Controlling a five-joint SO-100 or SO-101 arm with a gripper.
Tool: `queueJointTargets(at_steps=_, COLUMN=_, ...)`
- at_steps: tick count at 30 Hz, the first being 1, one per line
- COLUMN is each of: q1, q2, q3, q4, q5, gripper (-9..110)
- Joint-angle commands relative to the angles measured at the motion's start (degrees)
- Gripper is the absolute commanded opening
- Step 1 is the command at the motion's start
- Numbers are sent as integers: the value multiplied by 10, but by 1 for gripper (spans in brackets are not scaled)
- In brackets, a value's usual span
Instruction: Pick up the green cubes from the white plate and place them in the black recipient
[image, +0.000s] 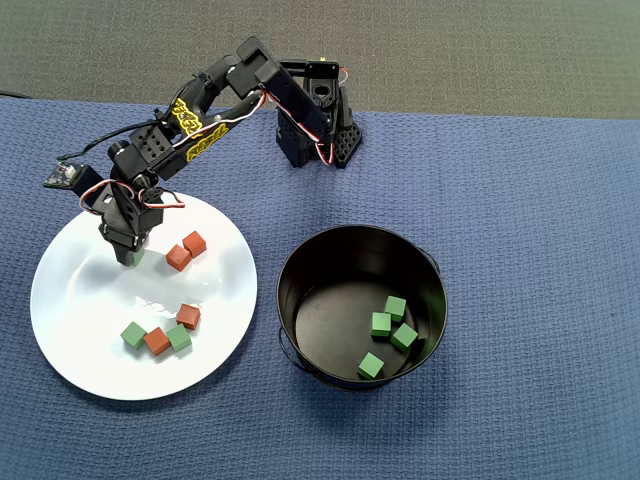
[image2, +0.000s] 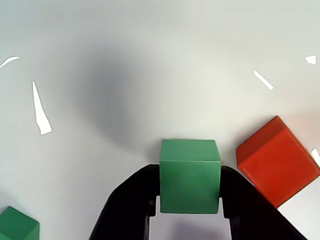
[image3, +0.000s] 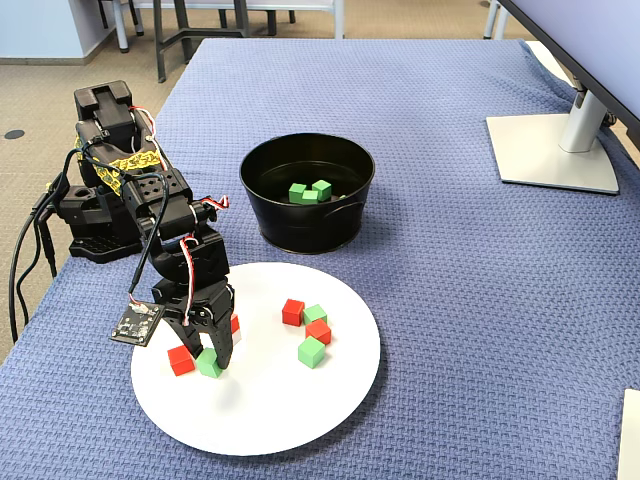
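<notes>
The white plate lies on the left in the overhead view. My gripper is down on it. Both black fingers press flat against the sides of one green cube, which is mostly hidden from overhead. Two more green cubes sit in a cluster near the plate's front. One of them shows at the wrist view's bottom left corner. The black recipient stands right of the plate and holds several green cubes.
Red-orange cubes share the plate: two beside the gripper, one close on the right in the wrist view, and two in the cluster. The arm base stands behind. A monitor stand is far right.
</notes>
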Motion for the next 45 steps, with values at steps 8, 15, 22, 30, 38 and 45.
queueJointTargets(at_steps=8, q1=-21, q2=142, q3=-103, q4=76, q5=78, gripper=0)
queueJointTargets(at_steps=15, q1=-97, q2=310, q3=-81, q4=142, q5=129, gripper=0)
queueJointTargets(at_steps=22, q1=-265, q2=432, q3=-4, q4=154, q5=247, gripper=0)
queueJointTargets(at_steps=30, q1=-498, q2=445, q3=83, q4=102, q5=360, gripper=0)
queueJointTargets(at_steps=38, q1=-605, q2=401, q3=38, q4=156, q5=345, gripper=41)
queueJointTargets(at_steps=45, q1=-398, q2=424, q3=-49, q4=198, q5=238, gripper=43)
